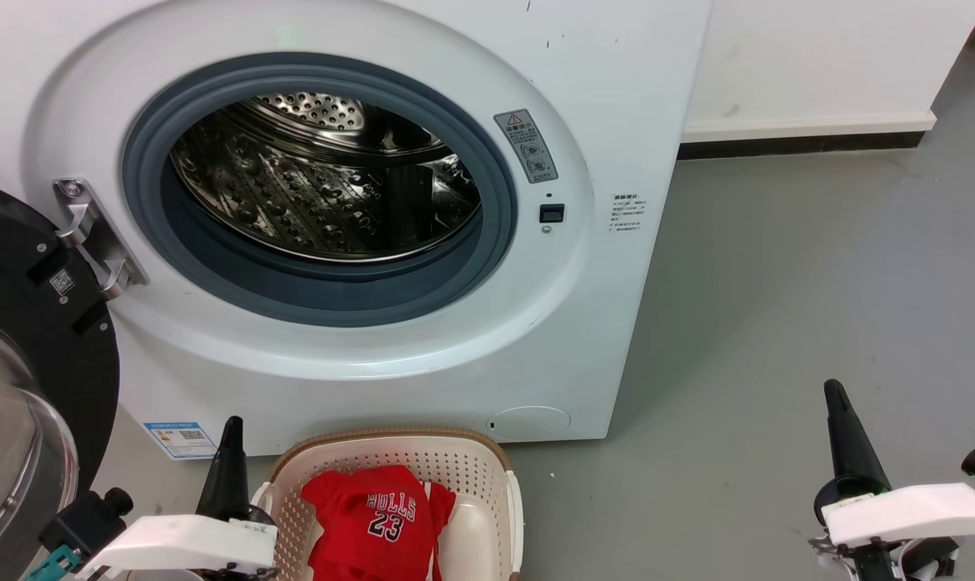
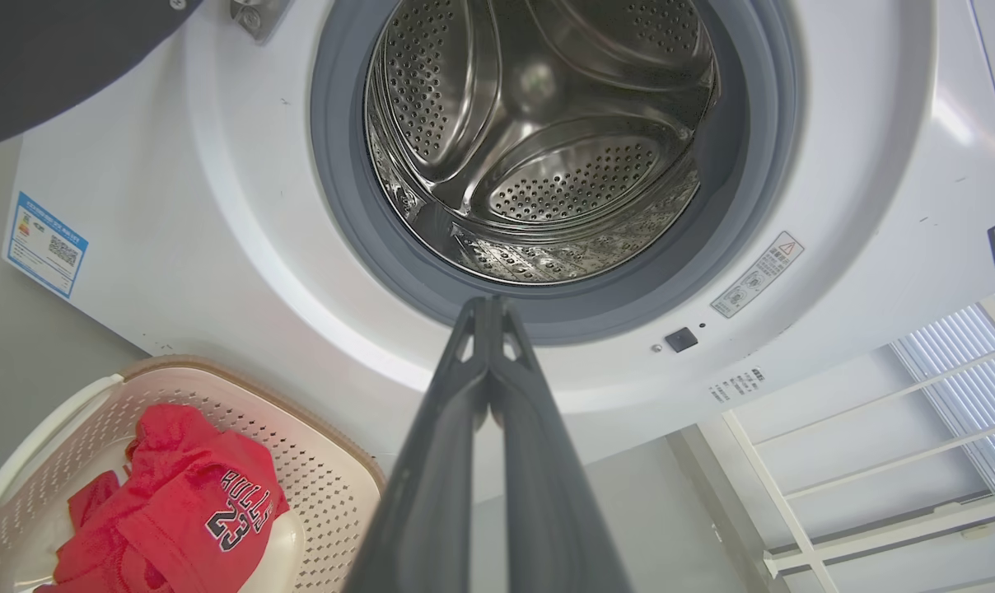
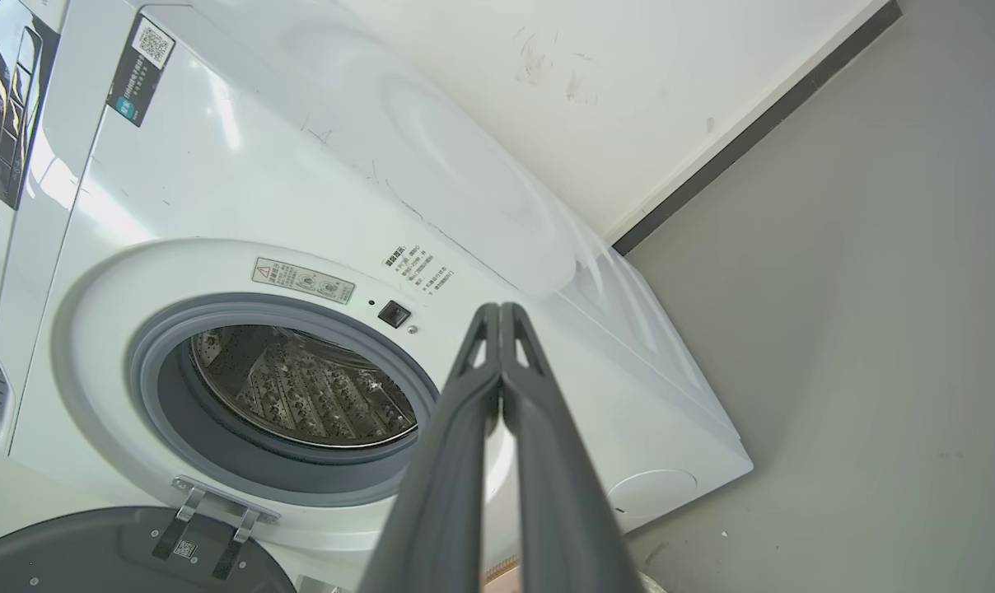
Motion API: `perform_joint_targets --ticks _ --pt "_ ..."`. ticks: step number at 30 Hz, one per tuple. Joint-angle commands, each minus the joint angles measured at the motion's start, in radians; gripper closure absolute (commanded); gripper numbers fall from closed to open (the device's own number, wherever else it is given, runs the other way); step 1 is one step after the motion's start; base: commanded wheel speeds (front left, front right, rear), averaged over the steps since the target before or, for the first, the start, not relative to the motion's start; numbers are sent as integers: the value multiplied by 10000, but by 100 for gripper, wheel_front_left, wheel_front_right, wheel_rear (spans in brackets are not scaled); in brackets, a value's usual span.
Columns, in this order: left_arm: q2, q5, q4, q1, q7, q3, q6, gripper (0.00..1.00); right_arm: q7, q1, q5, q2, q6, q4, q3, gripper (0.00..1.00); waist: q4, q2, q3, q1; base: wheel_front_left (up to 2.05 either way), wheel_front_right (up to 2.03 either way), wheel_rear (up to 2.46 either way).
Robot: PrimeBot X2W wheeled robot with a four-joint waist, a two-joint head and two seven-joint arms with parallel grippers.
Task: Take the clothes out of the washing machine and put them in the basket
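Observation:
The white washing machine [image 1: 455,355] stands with its door [image 1: 27,355] swung open to the left, and its steel drum [image 1: 326,177] shows only bare metal. Red clothes [image 1: 374,520], the "BULLS 23" jersey uppermost, lie in the cream basket [image 1: 463,452] on the floor in front of the washer. My left gripper [image 1: 231,428] is shut and holds nothing, just left of the basket. My right gripper [image 1: 833,391] is shut too, out over the floor at the right. In the left wrist view the left gripper [image 2: 491,303] points at the drum [image 2: 547,123], with the basket [image 2: 333,461] and clothes [image 2: 184,511] at lower left.
Grey floor [image 1: 818,282] stretches to the right of the washer up to a white wall with a dark skirting [image 1: 802,144]. The open door takes up the left side. A white metal rack [image 2: 876,461] shows beside the washer in the left wrist view.

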Motion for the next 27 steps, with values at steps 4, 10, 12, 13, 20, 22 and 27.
perform_joint_targets --ticks 4,10,12,13,20,22,27 --pt "18 -666 11 -345 158 42 -76 100 150 -312 690 -85 0 -18 -50 100 19 0 -4 0 0 0 0" --pt "12 -1395 126 -448 338 63 -102 100 325 -381 1428 -90 -1 75 -85 100 45 0 -9 0 0 0 0" --pt "10 -1630 164 -486 397 72 -113 100 385 -383 1665 -91 -1 110 -97 100 54 0 -11 0 0 0 0" --pt "8 -1748 183 -504 426 75 -120 100 412 -392 1778 -91 -1 127 -104 100 58 0 -12 0 0 0 0" --pt "2 -2531 315 -605 614 100 -157 100 605 -485 2559 -91 -2 216 -147 100 90 0 -18 0 0 0 0" --pt "-1 -2747 349 -640 668 106 -156 100 658 -509 2777 -90 -2 242 -160 100 98 0 -20 0 0 0 0" --pt "-7 -3371 443 -710 815 126 -186 100 823 -544 3394 -86 -2 323 -201 100 125 0 -25 0 0 0 0"
